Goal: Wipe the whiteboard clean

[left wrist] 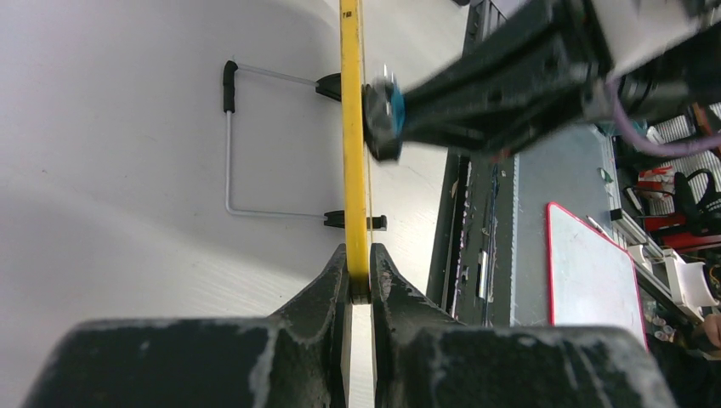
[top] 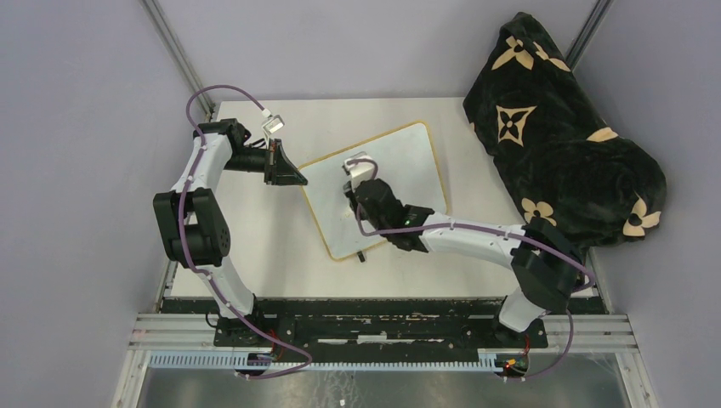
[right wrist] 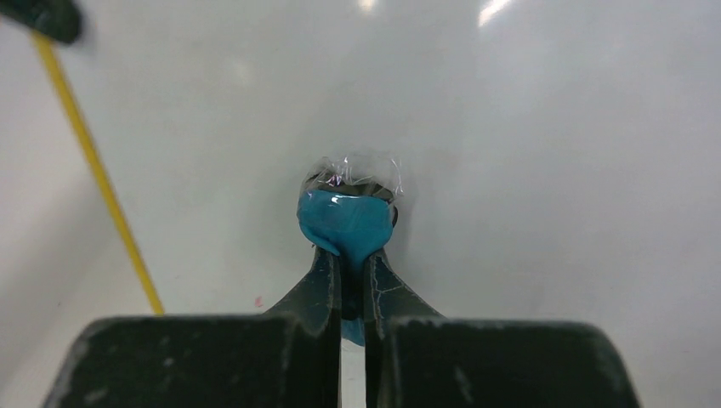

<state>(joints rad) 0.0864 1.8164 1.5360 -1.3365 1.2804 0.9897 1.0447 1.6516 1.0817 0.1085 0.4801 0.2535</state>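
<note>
The whiteboard [top: 400, 166] lies tilted in the middle of the table, white with a yellow-tan frame and black feet at its near edge. My left gripper [top: 298, 178] is shut on the board's left frame edge [left wrist: 354, 170]. My right gripper [top: 350, 204] is shut on the blue eraser [right wrist: 349, 223], which presses on the white board surface [right wrist: 527, 153]. The eraser also shows in the left wrist view [left wrist: 383, 106]. A tiny red speck [right wrist: 258, 301] sits on the board beside the right fingers. No handwriting shows.
A black blanket with tan flower prints [top: 561, 136] is heaped at the table's right. The board's wire stand [left wrist: 229, 144] lies flat on the table. Grey walls enclose the table. A red-framed board [left wrist: 591, 272] lies beyond the rail.
</note>
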